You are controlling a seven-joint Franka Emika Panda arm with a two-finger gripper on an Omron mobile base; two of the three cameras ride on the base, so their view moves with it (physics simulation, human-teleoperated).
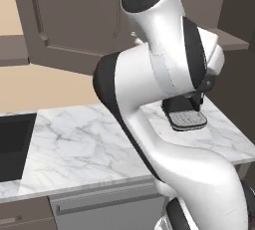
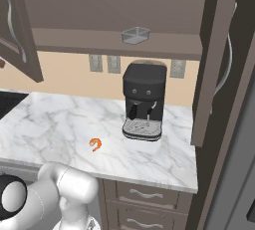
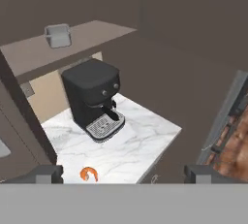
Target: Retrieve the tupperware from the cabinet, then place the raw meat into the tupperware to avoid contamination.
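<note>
The tupperware (image 2: 135,35) is a small grey translucent box resting on the brown shelf of the open cabinet (image 2: 74,37), above the coffee machine. The hand view looks down on the tupperware (image 3: 58,35) from a distance, at its upper left. The raw meat (image 2: 95,144), a tiny orange curled piece, lies on the marble counter left of the coffee machine; in the hand view the raw meat (image 3: 88,173) sits near the bottom. My gripper (image 3: 123,174) is open wide with nothing between its fingers, well away from the shelf and high over the counter.
A black coffee machine (image 2: 144,99) with a grated tray stands on the marble counter (image 2: 55,119) under the shelf. Open cabinet doors hang at the left (image 2: 15,30) and right (image 2: 219,59). A dark sink (image 1: 12,144) lies at the counter's left. Drawers (image 2: 144,194) are below.
</note>
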